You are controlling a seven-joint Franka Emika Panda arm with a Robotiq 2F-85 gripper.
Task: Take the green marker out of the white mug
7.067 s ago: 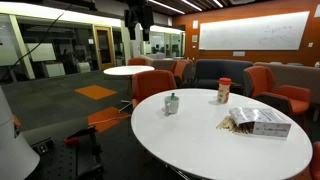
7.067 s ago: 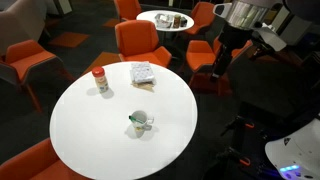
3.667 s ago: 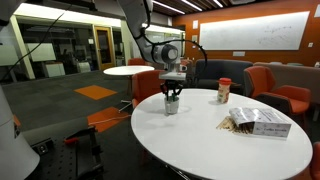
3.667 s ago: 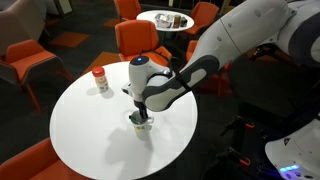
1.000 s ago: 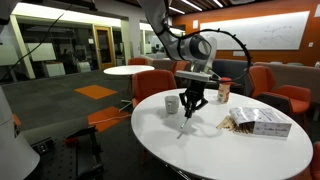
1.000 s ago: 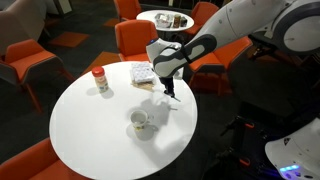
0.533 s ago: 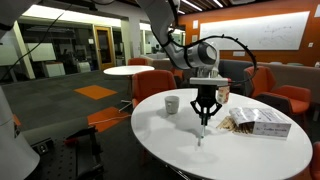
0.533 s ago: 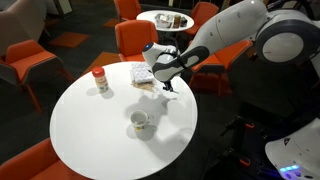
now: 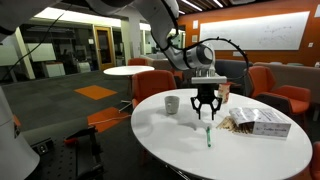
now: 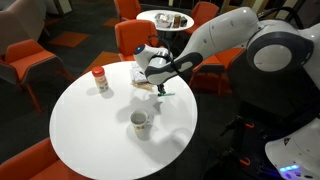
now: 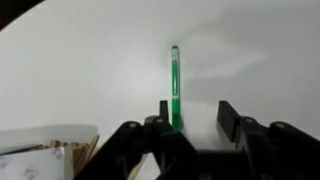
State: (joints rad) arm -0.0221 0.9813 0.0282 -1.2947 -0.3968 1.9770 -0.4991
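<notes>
Hand (image 9: 206,110) hovers just above the tabletop (image 9: 165,140), fingers spread wide and holding nothing. At its 6 o'clock we see the green marker (image 9: 208,136) lying flat. In the wrist view its long axis runs 12 to 6; which end is the cap we cannot tell. The white mug (image 9: 172,104) stands upright, apart at 9 o'clock. We judge the marker is out, so no grip is needed.
</notes>
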